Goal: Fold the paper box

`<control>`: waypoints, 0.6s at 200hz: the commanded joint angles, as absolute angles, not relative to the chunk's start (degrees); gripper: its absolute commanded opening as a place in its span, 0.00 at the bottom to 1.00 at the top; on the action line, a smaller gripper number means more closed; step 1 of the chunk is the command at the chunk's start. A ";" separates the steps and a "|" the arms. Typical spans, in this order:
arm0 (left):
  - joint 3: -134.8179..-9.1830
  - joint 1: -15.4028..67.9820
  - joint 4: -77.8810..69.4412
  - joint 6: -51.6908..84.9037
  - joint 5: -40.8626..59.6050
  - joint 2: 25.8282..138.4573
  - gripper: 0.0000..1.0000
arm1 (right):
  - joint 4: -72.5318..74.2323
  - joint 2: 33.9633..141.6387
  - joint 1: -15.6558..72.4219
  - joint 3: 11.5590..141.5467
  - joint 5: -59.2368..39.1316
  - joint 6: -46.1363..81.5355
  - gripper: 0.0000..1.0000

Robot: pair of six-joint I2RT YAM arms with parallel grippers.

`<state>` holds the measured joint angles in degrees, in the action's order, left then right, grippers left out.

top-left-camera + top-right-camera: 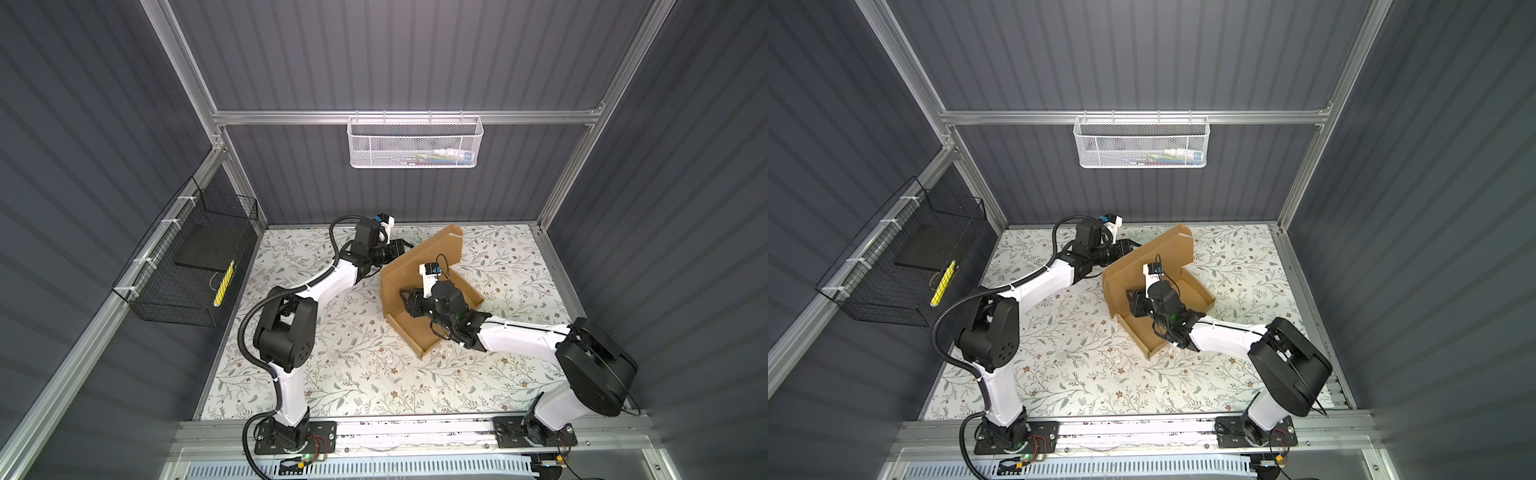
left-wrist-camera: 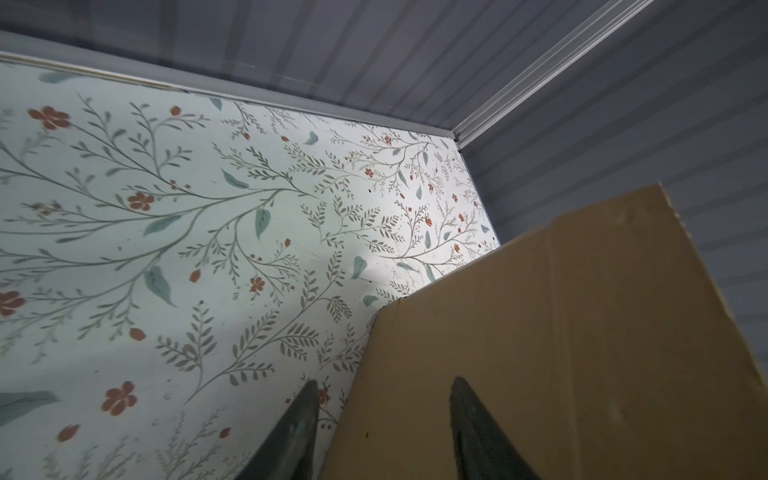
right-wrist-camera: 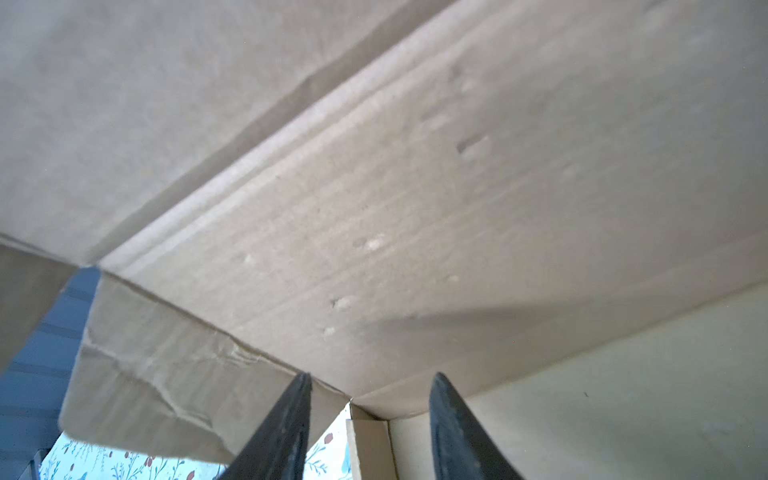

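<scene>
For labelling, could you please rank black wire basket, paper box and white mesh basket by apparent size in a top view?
Black wire basket
Paper box
White mesh basket: nearly equal to previous, ranking unsure

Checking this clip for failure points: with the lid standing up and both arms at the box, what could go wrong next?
1. The right gripper sits inside the paper box beside the raised lid; a push from the left gripper could trap it.
2. The creased corner flap may buckle instead of tucking.

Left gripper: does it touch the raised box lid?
Cannot tell. Left wrist view: the paper box lid edge appears inside the open left gripper; contact unseen.
</scene>
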<state>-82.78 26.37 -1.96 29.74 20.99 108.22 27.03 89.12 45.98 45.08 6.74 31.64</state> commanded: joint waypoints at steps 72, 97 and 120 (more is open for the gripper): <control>-73.13 23.47 3.73 22.55 11.91 98.28 0.53 | 24.18 83.54 46.23 41.44 10.45 29.89 0.49; -71.39 23.05 4.29 22.03 10.37 96.74 0.53 | 23.64 82.76 46.23 40.81 10.79 30.07 0.49; -69.58 22.27 4.60 21.54 9.59 95.17 0.53 | 23.41 82.03 46.23 39.88 11.23 30.40 0.49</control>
